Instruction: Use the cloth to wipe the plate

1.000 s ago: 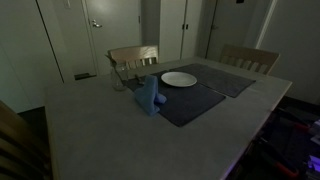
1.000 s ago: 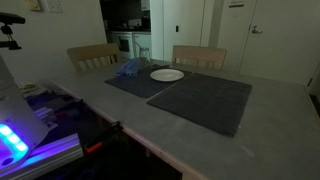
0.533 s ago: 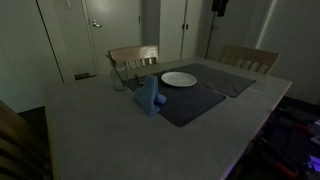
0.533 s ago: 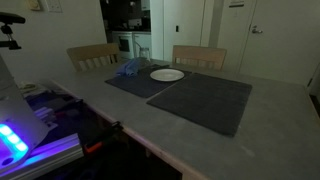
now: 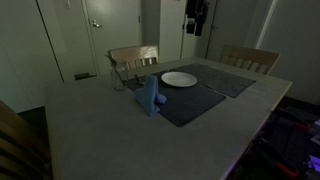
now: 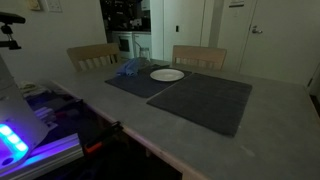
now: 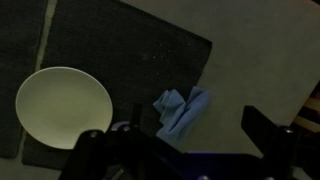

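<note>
i've got the gripper [image 5: 196,24] hanging high over the pale grey table [image 5: 90,130], well apart from everything on it. in the wrist view its dark fingers [image 7: 272,138] are spread wide, with nothing between them. the crumpled blue cloth [image 7: 182,112] lies at the edge of the dark grey woven placemat [image 7: 130,50]. it is near the round white plate [image 7: 63,105] on that mat but apart from it. as i judge it, nothing is done yet: the cloth isn't picked up and the plate is unwiped.
</note>
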